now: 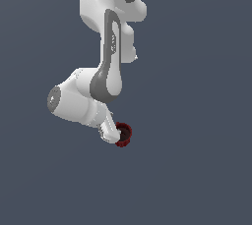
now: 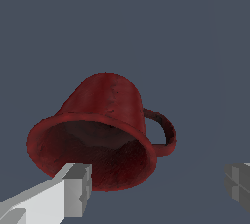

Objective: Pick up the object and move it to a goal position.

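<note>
While your white Panda arm (image 1: 106, 79) bends low, its light grey gripper (image 2: 158, 189) stands spread wide, one finger (image 2: 73, 189) at the rim of the dark red handled cup (image 2: 102, 130), which lies tipped on the grey floor (image 1: 197, 170), ungrasped.

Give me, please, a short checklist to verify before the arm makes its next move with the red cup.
1. Gripper open: ok, both fingers stand wide apart.
2. Red cup between the fingers: not ok, it is nearer to one finger, not centred.
3. Cup upright: not ok, it lies tilted, its mouth toward the wrist camera.
4. Handle clear of the fingers: ok.
5. Fingers touching the cup: cannot tell.
6. Goal position visible: not ok, no marker shows in either view.
</note>
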Available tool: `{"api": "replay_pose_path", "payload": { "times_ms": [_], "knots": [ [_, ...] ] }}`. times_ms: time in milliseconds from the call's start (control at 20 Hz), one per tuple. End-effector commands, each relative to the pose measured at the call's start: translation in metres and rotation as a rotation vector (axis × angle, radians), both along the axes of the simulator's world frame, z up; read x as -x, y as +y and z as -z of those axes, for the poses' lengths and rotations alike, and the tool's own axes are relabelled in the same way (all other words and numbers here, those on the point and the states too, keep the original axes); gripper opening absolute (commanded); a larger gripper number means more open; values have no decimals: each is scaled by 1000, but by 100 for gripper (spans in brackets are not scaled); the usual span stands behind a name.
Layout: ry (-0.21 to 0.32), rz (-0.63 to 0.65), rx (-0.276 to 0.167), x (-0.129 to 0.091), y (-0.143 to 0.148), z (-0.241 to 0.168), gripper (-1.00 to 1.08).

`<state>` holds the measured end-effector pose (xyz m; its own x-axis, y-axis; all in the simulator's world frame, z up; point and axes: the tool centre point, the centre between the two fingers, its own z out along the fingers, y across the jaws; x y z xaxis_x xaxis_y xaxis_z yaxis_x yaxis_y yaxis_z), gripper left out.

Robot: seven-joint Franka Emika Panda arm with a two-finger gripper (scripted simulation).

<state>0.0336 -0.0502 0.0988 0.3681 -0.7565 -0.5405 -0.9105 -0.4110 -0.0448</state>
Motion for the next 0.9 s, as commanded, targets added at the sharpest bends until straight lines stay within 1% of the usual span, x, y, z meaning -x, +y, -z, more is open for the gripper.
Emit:
{"api": "replay_pose_path", "payload": {
  "times_ms": [0,200,550,700,750,850],
  "knots": [
    [8,14,-8,-1,0,1,108],
    [6,10,-5,0,1,2,108],
    [9,14,-7,5,13,22,108],
    [9,15,-7,6,16,25,108],
    [9,15,-7,6,16,25,-100],
    [9,15,-7,6,16,25,-100]
  ]
}}
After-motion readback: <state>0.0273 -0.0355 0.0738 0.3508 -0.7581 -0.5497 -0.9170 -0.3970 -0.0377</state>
